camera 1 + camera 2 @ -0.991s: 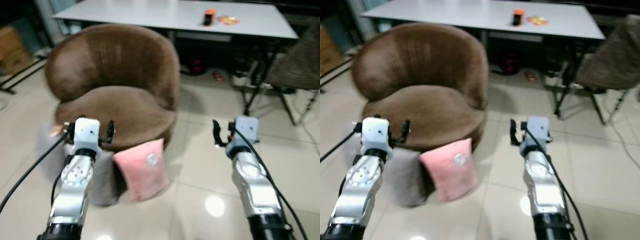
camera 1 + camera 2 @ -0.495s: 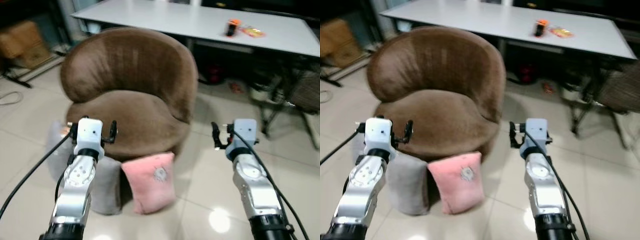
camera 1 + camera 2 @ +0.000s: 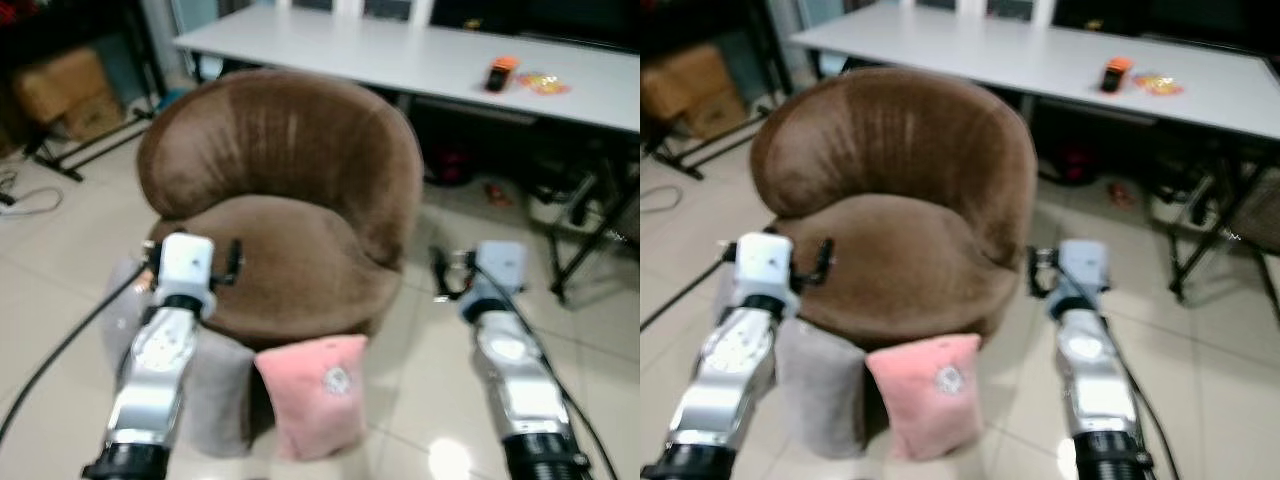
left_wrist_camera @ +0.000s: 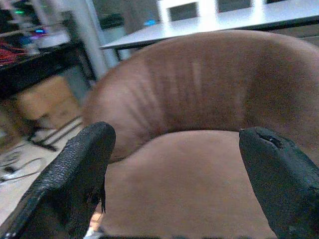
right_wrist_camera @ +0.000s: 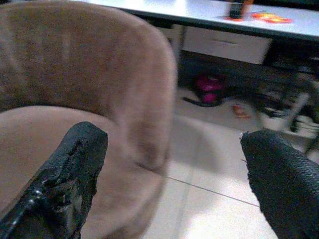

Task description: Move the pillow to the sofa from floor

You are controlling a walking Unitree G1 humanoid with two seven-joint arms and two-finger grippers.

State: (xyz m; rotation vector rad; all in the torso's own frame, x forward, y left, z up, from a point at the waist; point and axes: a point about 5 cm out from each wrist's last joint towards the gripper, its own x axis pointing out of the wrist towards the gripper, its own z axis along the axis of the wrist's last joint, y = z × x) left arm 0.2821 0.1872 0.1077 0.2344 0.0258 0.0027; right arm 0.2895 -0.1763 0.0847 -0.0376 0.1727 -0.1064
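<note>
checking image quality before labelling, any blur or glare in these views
Left eye view: mild softness overall, with a bright ceiling-light glare spot on the glossy beige floor tiles beside the pink square pillow. Right wrist view: the brown round velvet armchair is smeared, and the black fingers of the right end effector are soft. Left wrist view: the white table is overexposed.

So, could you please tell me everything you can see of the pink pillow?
The pink pillow is a small, roughly square cushion of soft, plush-looking fabric with a small pale round emblem on its front. It stands upright on the glossy tiled floor, leaning back against the lower front of the brown sofa, with a grey cushion close beside it on the robot's left. Neither the left gripper nor the right gripper touches it.
</note>
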